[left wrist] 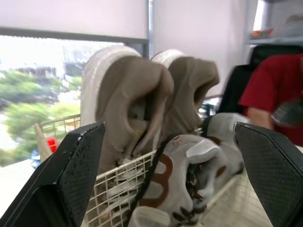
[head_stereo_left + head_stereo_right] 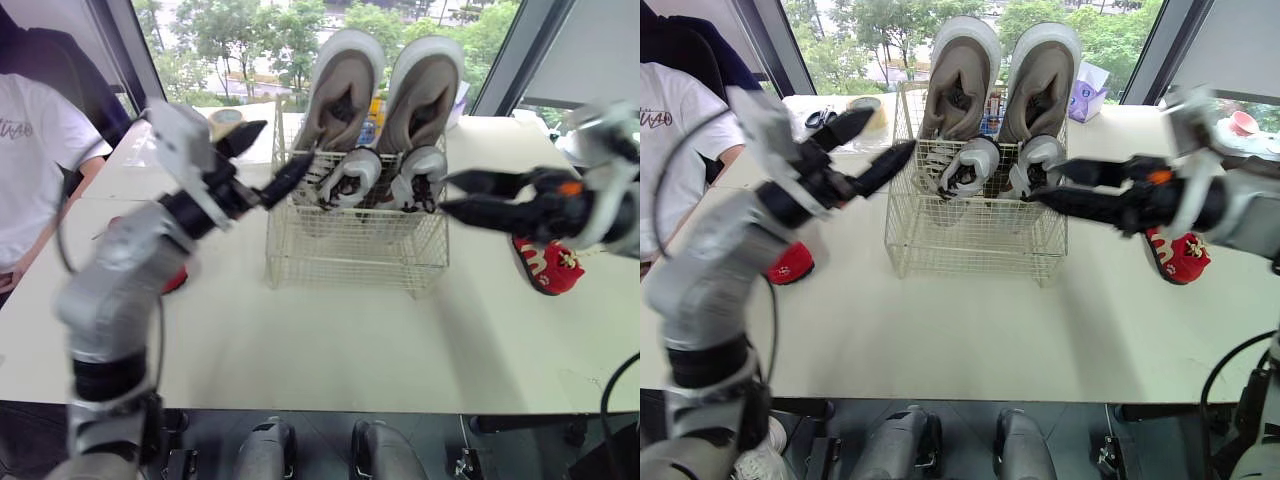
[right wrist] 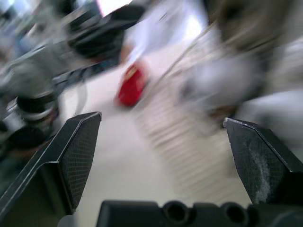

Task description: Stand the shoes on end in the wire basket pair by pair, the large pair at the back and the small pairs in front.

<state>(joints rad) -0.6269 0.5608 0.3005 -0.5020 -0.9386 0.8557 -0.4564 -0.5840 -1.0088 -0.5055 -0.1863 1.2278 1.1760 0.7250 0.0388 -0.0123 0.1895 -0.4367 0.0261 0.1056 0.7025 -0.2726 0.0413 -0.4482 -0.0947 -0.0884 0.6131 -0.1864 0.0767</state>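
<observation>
Upper centre, the basket (image 2: 350,250) holds the tan pair (image 2: 385,85) behind and the grey pair (image 2: 385,175) in front. Red shoes (image 2: 545,265) at mid-left and mid-right wait on the bench (image 2: 300,340). Both jaws gape empty.

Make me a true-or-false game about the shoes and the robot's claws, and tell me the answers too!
1. The big brown shoes stand at the back of the wire basket. True.
2. The small grey shoes stand behind the big brown shoes. False: they stand in front of them, inside the basket.
3. The left claw is holding a shoe. False: it is open and empty, beside the basket.
4. A red shoe lies on the table, on the robot's right of the basket. True.
5. The right claw is open. True.
</observation>
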